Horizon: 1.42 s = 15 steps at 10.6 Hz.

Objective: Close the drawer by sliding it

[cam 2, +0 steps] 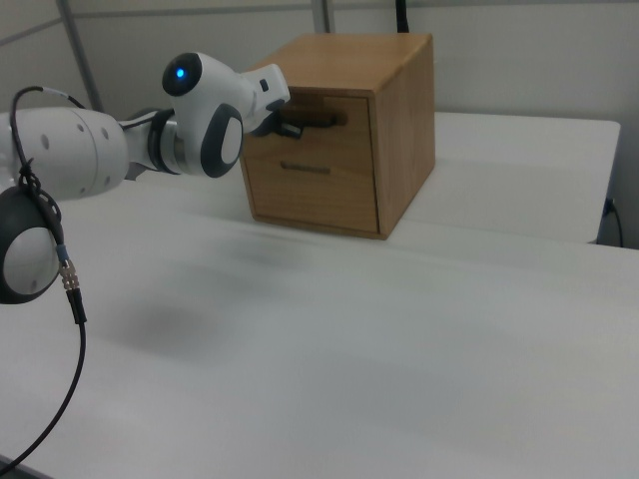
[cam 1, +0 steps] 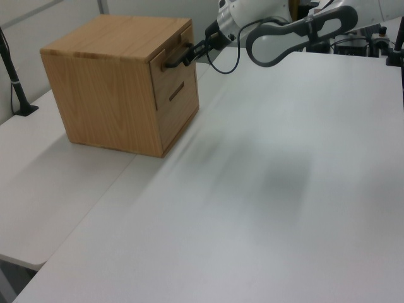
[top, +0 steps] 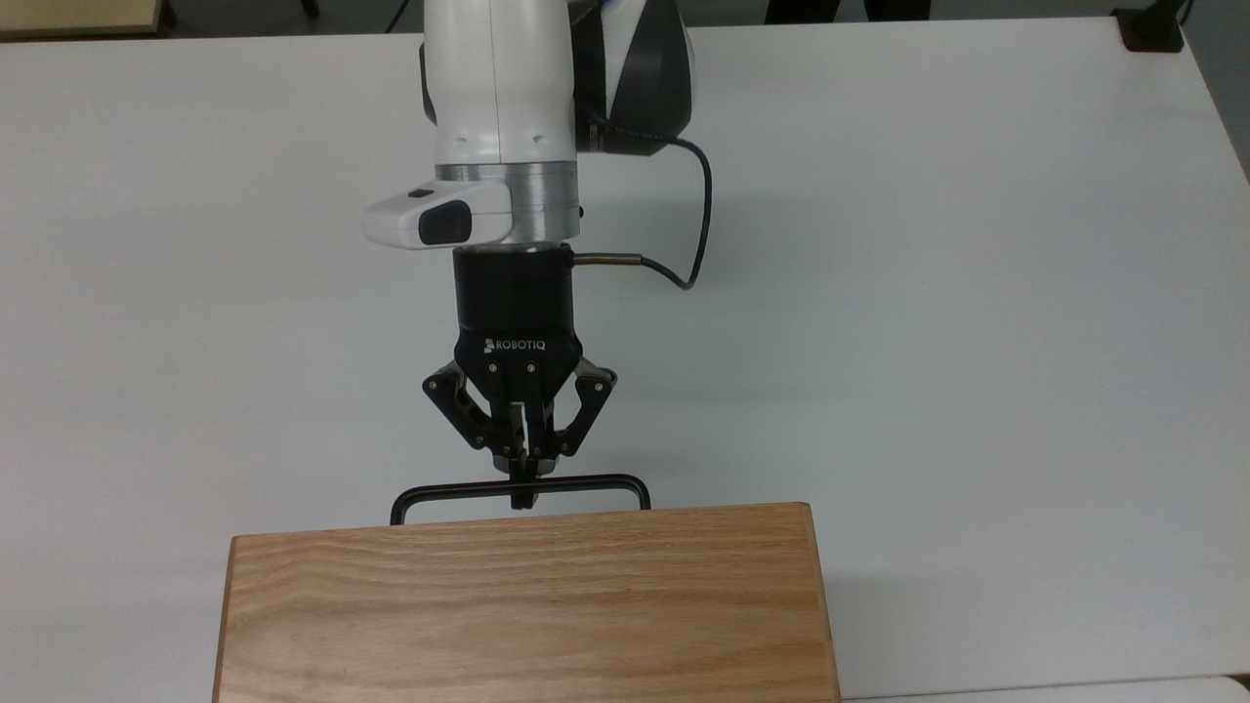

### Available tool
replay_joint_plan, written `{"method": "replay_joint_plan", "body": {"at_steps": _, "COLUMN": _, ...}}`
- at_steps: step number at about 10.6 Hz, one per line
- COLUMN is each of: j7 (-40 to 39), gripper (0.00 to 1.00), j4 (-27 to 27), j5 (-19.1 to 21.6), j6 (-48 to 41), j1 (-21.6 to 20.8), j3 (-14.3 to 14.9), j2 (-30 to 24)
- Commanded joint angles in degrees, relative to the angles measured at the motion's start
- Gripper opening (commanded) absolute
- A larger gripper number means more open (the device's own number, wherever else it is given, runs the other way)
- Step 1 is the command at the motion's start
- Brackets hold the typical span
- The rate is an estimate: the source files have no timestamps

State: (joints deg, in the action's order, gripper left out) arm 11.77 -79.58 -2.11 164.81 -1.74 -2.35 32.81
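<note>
The drawer (cam 1: 179, 71) sits pushed into the oak cabinet (top: 527, 605), its front about flush with the cabinet face. In the right view the drawer (cam 2: 349, 135) is the upper panel of that face. From the top view the cabinet's top hides the drawer's front, and its thin black bar handle (top: 586, 480) sticks out past the edge. My gripper (top: 522, 488) reaches at a downward slant from the far side, its fingers shut on the middle of the handle. The gripper (cam 1: 192, 50) meets the handle (cam 1: 173, 60) at the upper part of the cabinet's front. In the right view the gripper (cam 2: 290, 127) is partly behind my wrist.
The cabinet stands on a white table (top: 977, 293). A second panel with a slot (cam 1: 177, 93) sits below the drawer. My arm's cable (top: 698, 225) loops at the wrist. A black post (cam 1: 16, 88) stands at the left view's left edge.
</note>
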Motion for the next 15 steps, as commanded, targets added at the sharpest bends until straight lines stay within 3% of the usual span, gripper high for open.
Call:
{"method": "replay_joint_plan", "body": {"at_steps": 1, "j7": 0.36, "gripper": 0.00, "j4": 2.06, "j5": 0.18, "j6": 6.40, "j1": -0.28, "j3": 0.85, "j2": 1.99}}
{"method": "replay_joint_plan", "body": {"at_steps": 3, "j7": -0.60, "gripper": 0.00, "j4": 1.63, "j5": -0.34, "j6": 5.88, "j1": -0.28, "j3": 0.76, "j2": 1.12}}
{"method": "replay_joint_plan", "body": {"at_steps": 6, "j7": -1.93, "gripper": 0.00, "j4": -7.93, "j5": -0.44, "j6": 0.72, "j1": -0.28, "j3": 0.41, "j2": -6.07}}
{"method": "replay_joint_plan", "body": {"at_steps": 10, "j7": -11.57, "gripper": 0.00, "j4": -11.55, "j5": -0.61, "j6": -25.26, "j1": -0.63, "j3": 0.24, "j2": -14.24}}
{"method": "replay_joint_plan", "body": {"at_steps": 15, "j7": -12.91, "gripper": 0.00, "j4": -11.82, "j5": -0.87, "j6": -60.32, "j1": -0.28, "j3": 0.24, "j2": -26.45}}
